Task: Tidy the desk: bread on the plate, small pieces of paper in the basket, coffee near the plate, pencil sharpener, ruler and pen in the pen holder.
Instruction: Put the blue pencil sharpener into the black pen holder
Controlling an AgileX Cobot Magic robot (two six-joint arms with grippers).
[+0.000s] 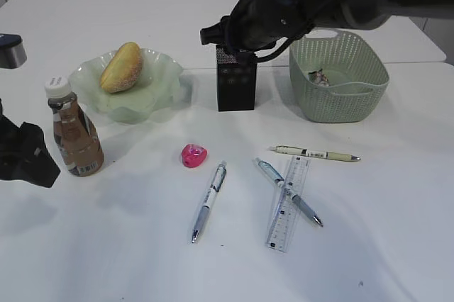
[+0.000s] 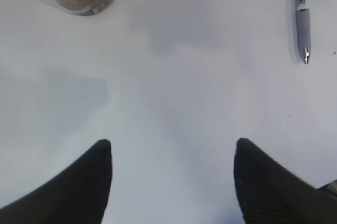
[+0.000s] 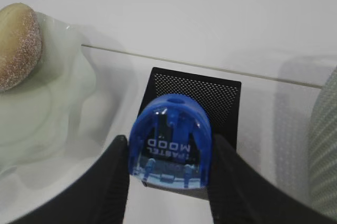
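The right tool (image 3: 169, 174) squeezes a blue pencil sharpener (image 3: 171, 142) just above the black pen holder (image 3: 196, 109). The left tool (image 2: 172, 153) is wide apart and holds nothing. Bread (image 1: 121, 67) sits on the plate (image 1: 159, 89), coffee (image 1: 74, 134) near it. A pink sharpener (image 1: 193, 154), pens (image 1: 208, 201) and ruler (image 1: 289, 202) lie on the surface (image 1: 128, 245).

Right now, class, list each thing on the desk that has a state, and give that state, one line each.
bread: on the plate
coffee bottle: upright, capped
blue sharpener: gripped above pen holder
pink sharpener: on desk
ruler: flat, under a pen
left gripper: open
right gripper: shut on blue sharpener
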